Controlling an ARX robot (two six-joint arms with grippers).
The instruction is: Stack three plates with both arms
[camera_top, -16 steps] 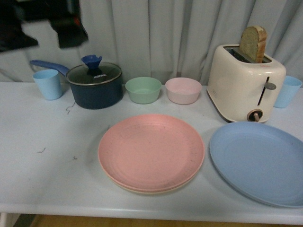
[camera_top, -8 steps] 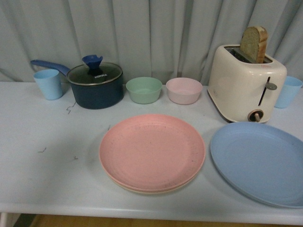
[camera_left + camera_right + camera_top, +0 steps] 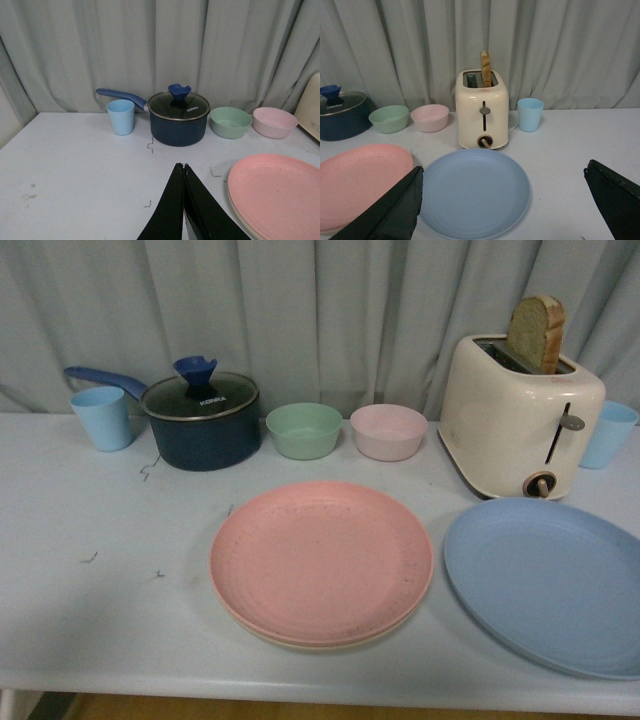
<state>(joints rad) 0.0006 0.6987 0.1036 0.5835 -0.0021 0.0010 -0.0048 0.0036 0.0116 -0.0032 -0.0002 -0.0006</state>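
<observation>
Your pink plate (image 3: 320,560) and blue plate (image 3: 545,585) look matte; the toaster (image 3: 510,415) glossy, the lid (image 3: 215,400) glass, the curtain (image 3: 330,310) cloth.

The left gripper (image 3: 183,166) points forward with its 2 black fingers pressed tip to tip, gripping nothing, while the right gripper (image 3: 502,172) holds its 2 fingers spread wide, likewise empty.

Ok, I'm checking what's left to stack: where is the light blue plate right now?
In the front view the light blue plate lies alone at the right, just in front of the toaster and apart from the pink plate to its left.
</observation>
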